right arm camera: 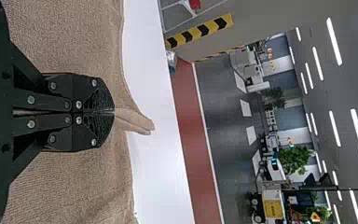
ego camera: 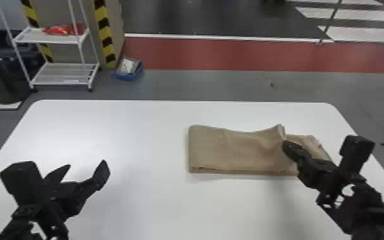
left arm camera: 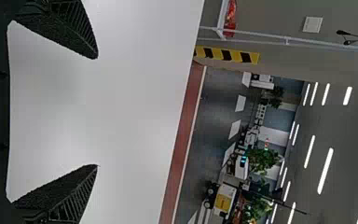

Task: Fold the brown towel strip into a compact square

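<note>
Nearest the robot, at the front left of the white tabletop (ego camera: 121, 127), the left end effector (ego camera: 87, 163) hangs over bare surface, its two black fingers spread wide with nothing between them. It is well apart from the cloth, which lies to its right and farther forward.

At the front right, the right end effector (ego camera: 285, 145) reaches in over the brown towel strip (ego camera: 232, 150). Its fingers are pressed together on a raised ridge of the fabric, and a doubled lip of cloth pokes out past the tips, pointing away from the robot.

The towel lies right of the tabletop's middle, its long axis running left to right across the robot's front. Most of its length stretches to the left of the right end effector, ending in a neat, straight folded edge; a shorter, rumpled stretch lies to the right of the pinch. The far edge rises to a small peak beside the fingers.

The right arm is clearly the nearer one. The next step probably calls for it to let go of the pinched part.
</note>
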Robot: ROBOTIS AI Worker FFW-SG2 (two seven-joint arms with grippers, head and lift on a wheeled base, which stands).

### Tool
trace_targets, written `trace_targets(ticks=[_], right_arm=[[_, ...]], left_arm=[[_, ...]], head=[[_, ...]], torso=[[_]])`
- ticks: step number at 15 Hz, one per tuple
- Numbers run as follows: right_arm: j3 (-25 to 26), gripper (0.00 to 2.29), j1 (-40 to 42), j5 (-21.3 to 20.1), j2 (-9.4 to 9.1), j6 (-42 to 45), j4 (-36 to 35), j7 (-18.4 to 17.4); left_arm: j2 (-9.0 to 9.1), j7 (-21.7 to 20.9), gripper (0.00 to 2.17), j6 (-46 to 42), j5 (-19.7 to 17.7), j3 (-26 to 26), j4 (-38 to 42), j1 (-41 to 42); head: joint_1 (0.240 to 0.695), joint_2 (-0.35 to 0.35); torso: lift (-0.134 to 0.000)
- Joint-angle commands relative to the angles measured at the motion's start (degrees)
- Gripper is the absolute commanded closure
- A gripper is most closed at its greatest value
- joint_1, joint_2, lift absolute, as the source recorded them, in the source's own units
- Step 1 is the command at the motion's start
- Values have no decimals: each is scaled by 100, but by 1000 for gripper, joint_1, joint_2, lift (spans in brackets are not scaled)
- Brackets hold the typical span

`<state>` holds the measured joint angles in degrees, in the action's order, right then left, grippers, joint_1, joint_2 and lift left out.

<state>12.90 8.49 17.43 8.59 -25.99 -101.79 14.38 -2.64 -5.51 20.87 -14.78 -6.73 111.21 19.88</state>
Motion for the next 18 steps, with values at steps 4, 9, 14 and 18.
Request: trace_targets(ticks=[4, 9, 14, 18], right_arm=[[828, 1450, 4, 419, 99, -403, -834, 56], [397, 1450, -260, -328, 274, 107, 704, 241], [626, 1450, -119, -65, 239, -403, -377, 241], [1004, 1447, -189, -56, 415, -420, -157, 329]], left_arm=[[0, 32, 33, 159, 54, 22, -73, -107], [-9, -3, 33, 229, 72, -48, -47, -116], [-9, -3, 33, 229, 116, -4, -108, -187], [-9, -3, 33, 229, 257, -57, -56, -151]], head=[[695, -82], [695, -144], [695, -122], [695, -140]], torso=[[-116], [-116], [-116], [-116]])
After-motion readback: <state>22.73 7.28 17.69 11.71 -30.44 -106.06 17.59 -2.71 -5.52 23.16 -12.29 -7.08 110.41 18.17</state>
